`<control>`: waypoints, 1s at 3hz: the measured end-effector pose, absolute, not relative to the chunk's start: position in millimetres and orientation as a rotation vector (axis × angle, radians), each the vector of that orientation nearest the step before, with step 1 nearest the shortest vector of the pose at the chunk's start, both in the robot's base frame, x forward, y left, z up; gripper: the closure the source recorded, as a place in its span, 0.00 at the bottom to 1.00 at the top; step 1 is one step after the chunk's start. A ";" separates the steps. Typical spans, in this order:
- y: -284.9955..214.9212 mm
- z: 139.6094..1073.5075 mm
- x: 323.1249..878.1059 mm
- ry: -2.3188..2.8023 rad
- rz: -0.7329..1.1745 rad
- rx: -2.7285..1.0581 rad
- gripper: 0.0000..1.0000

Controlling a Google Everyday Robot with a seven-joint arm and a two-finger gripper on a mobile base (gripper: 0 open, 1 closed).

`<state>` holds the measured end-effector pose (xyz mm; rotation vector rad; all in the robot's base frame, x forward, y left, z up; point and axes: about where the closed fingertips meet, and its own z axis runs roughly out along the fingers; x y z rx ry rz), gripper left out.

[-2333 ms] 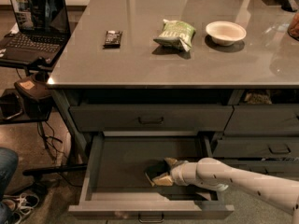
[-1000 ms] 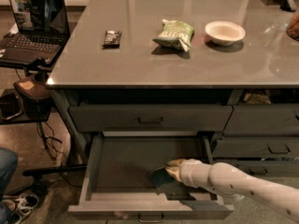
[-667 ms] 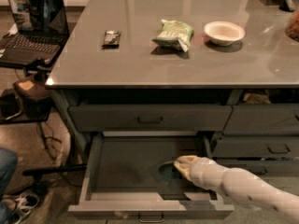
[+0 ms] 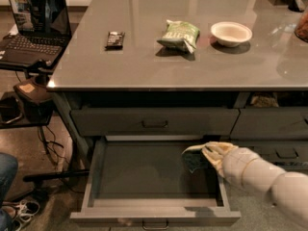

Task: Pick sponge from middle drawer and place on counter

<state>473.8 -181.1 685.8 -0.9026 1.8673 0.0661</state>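
Lower right of the frame: we see the pale two-finger gripper (image 4: pixel 200 154) reaching in from the right over the wide, shallow dark grey middle drawer (image 4: pixel 92 176), which stands open. Its fingers are closed narrowly on the small dark green and yellow sponge (image 4: pixel 194 162), at the drawer's right side near the back wall. Above, the large glossy grey counter (image 4: pixel 144 64) carries a light-green snack bag (image 4: pixel 179 34), a white bowl (image 4: pixel 231 33) and a small dark packet (image 4: pixel 115 39).

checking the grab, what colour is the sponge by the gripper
Dark green, in the camera view: the sponge is held by the gripper over the middle drawer.
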 end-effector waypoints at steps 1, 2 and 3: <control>-190.5 782.5 479.6 1.800 0.023 -0.918 1.00; -193.2 875.2 490.2 1.733 0.029 -0.925 1.00; -198.6 901.3 495.1 1.702 0.018 -0.923 1.00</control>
